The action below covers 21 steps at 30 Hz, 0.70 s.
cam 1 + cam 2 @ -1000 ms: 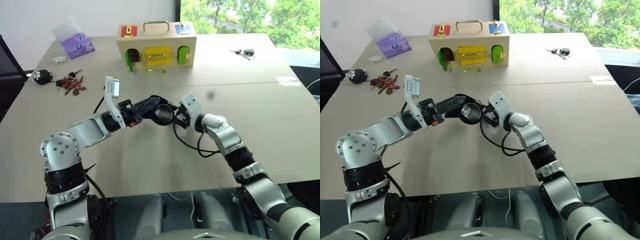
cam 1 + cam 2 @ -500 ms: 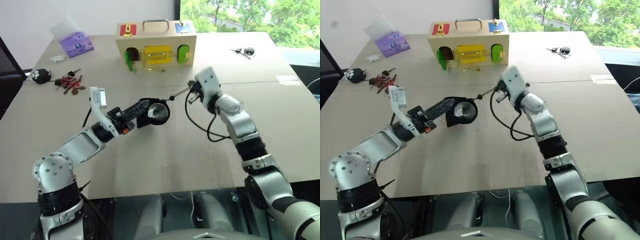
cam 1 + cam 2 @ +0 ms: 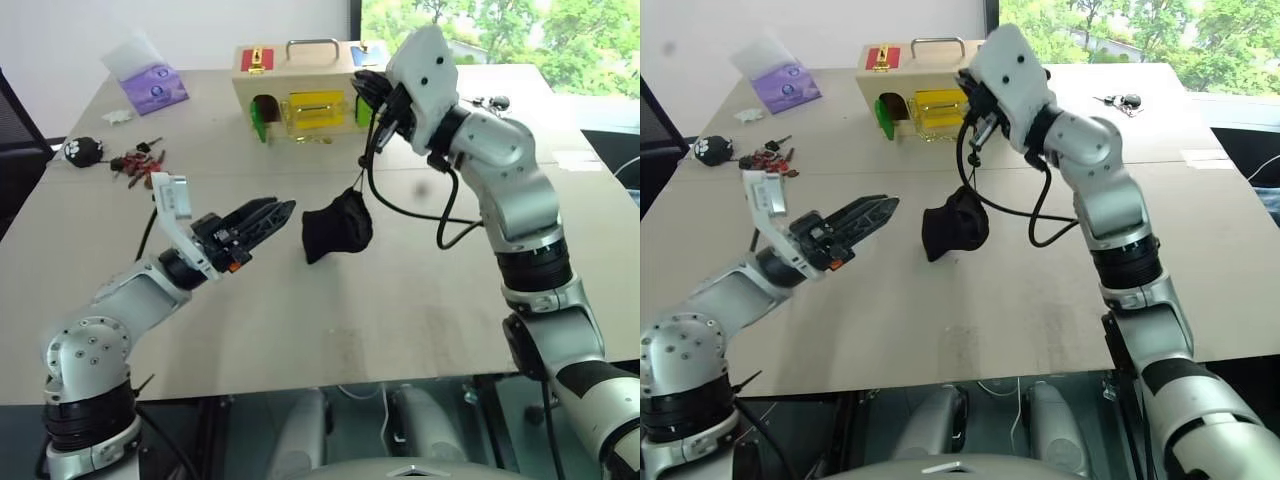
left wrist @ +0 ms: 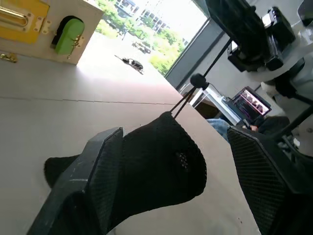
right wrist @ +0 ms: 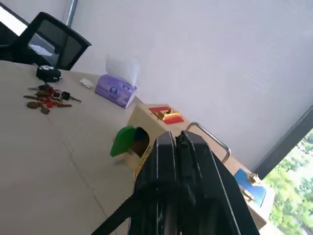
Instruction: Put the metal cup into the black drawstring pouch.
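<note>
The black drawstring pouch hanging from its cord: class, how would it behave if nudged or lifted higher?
The black drawstring pouch looks soft and bulging, so probably floppy. Hung by its cord from the right gripper, it would likely swing. Its sag suggests some weight inside.

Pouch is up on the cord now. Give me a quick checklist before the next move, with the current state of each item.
1. Right gripper shut on the drawstring cord: ok, fingers pressed together with the cord running down from them.
2. Black drawstring pouch hanging from the cord: ok; whether its bottom touches the table, cannot tell.
3. Pouch mouth cinched: ok, fabric bunched at the top.
4. Metal cup inside the pouch: cannot tell, though the pouch bulges.
5. Left gripper released: ok, jaws apart, beside the pouch, apart from it.
6. Wooden lock box behind the pouch: ok, apart from it.
</note>
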Tool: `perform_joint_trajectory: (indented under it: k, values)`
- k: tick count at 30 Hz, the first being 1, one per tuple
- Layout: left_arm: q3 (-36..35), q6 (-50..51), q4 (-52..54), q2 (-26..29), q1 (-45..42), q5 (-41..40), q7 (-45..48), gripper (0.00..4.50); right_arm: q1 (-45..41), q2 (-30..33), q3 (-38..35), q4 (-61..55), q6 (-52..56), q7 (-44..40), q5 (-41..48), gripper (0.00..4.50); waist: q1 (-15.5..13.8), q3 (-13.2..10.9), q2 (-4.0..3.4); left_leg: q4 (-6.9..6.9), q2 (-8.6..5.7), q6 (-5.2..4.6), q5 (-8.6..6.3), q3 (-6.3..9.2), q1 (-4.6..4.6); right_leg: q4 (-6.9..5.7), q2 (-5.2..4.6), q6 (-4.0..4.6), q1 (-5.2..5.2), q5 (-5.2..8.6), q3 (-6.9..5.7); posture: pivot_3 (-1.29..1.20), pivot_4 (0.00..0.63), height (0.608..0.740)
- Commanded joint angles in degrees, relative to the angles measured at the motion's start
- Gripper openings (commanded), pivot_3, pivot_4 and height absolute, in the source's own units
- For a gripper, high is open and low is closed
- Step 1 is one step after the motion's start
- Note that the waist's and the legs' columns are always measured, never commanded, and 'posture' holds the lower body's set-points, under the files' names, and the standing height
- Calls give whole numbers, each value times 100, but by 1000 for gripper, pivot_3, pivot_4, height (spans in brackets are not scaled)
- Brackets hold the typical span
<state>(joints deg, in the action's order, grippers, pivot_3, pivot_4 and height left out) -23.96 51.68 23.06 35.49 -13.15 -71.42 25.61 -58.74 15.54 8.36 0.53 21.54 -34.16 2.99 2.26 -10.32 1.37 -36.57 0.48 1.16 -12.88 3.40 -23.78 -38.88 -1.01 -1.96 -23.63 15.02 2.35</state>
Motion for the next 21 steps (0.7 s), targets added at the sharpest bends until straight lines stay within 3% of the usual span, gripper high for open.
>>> perform_joint_trajectory:
  k: [1,2,6,21]
  values:
    - [214,-332,88,105,-319,381,196,3483,-435,73,-103,-215,-128,-115,99,0,-5,0,0,0,0,0,0,-1,0,0,0,0,0,0,0,0,150,740]
    - [267,-402,68,94,-438,457,222,3483,-499,88,-91,-184,-190,-132,86,0,-12,0,0,0,0,0,0,-1,0,0,0,0,0,0,-1,0,150,740]
    - [479,-553,77,123,-782,728,355,4490,-531,152,-11,-62,-424,-213,-11,0,-10,0,0,0,1,2,1,-3,-4,1,-2,0,0,0,-4,0,150,740]
    - [2024,-1435,-721,-367,-2140,2481,1202,4490,-359,318,174,-178,-584,-331,-206,0,-2,0,0,-1,-3,4,3,-14,-5,0,0,0,-1,0,-3,0,150,740]
